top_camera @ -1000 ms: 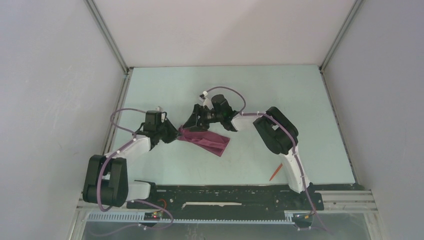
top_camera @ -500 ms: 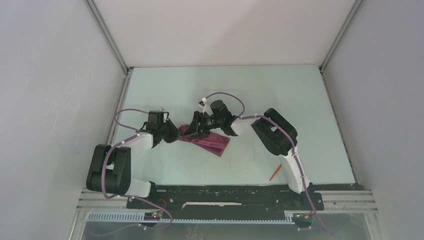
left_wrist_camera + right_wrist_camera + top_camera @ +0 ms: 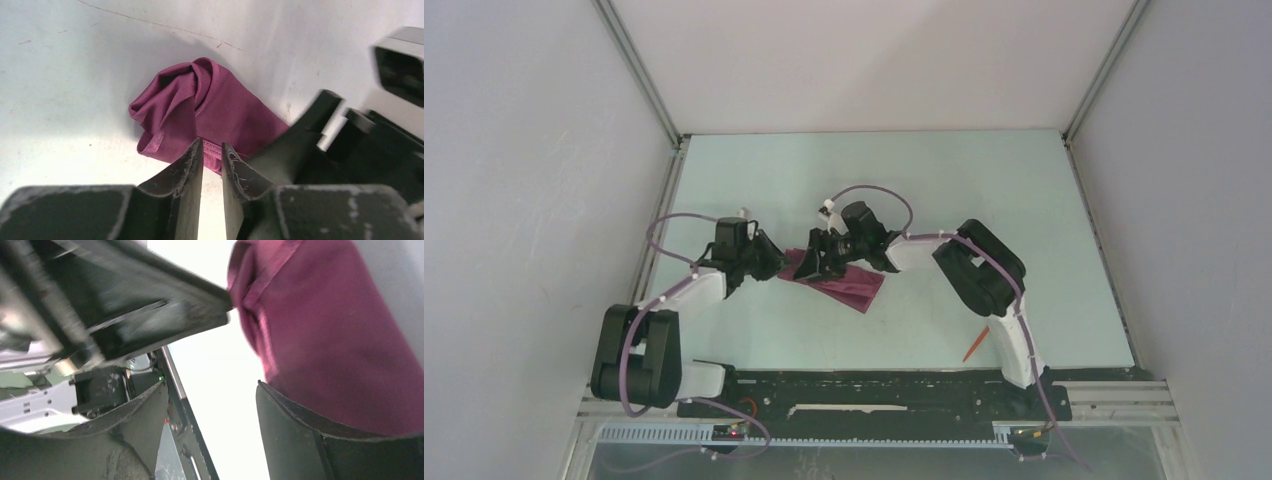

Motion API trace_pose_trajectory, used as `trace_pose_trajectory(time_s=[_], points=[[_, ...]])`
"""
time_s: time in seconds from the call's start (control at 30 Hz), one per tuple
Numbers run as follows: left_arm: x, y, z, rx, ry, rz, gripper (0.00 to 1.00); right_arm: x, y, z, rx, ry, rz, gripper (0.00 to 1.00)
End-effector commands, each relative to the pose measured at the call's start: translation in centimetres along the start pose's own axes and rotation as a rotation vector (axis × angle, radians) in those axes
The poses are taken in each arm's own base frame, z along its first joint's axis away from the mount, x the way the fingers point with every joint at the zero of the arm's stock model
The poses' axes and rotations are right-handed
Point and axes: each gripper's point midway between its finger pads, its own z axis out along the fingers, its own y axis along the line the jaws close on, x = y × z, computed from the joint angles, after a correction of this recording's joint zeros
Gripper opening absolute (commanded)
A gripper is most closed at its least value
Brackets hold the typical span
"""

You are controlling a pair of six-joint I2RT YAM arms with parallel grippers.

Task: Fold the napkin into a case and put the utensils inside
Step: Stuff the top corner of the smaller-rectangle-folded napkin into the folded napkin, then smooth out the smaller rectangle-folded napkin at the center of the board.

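Left wrist: left gripper point(image 3: 212, 146) nearly closed at hem of bunched napkin point(image 3: 230, 115) mid-table, left of ctr, grip can't tell; right gripper point(image 3: 211, 386) spread wide beside it, so best pull corners apart & flatten before folding.

Bright, even light overhead; right wrist view blurred and overexposed, left wrist view sharper

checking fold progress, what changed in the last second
The right hand moved a little nearer, down onto the left end of the napkin, with its jaws open. The left arm shifted slightly, but the left hand stayed at that end, its jaws now slightly apart. The napkin's right end and the orange stick did not move.
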Motion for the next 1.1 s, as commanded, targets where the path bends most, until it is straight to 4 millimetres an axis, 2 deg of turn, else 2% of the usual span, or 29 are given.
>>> trace_pose_trajectory(time_s=[0.0,0.17,0.27,0.33,0.43,0.53,0.73,0.87,0.93,1.07], points=[[-0.4,-2.0,0.9,0.073,0.027,-0.005,0.24,-0.9,5.7,-4.3,0.033,-0.021,-0.193,0.73],[-0.4,-1.6,2.7,0.064,0.052,0.002,0.22,1.1,4.5,-8.8,0.218,0.071,-0.427,0.72],[-0.5,-0.5,3.2,0.017,0.046,0.006,0.19,1.5,0.7,-11.4,0.454,0.127,-0.581,0.70],[-0.7,0.4,3.4,-0.022,0.041,0.007,0.19,1.4,-1.1,-12.9,0.608,0.173,-0.687,0.65],[-0.7,0.8,3.6,-0.036,0.039,0.009,0.19,0.4,-2.3,-13.9,0.756,0.209,-0.804,0.57],[-0.7,0.7,3.6,-0.036,0.043,0.011,0.19,0.4,-2.3,-13.1,0.771,0.254,-0.863,0.54],[-0.8,0.7,3.4,-0.036,0.033,0.020,0.18,0.5,-2.9,-11.0,0.786,0.319,-0.913,0.56],[-0.9,0.2,3.1,-0.025,0.032,0.026,0.19,0.4,-3.7,-10.6,0.825,0.336,-0.922,0.48],[-0.9,-0.1,2.7,-0.021,0.034,0.028,0.22,0.5,-3.8,-10.3,0.824,0.334,-0.927,0.45],[-1.0,-1.1,1.5,0.001,0.020,0.045,0.33,0.6,-4.1,-10.0,0.825,0.342,-0.930,0.46]])
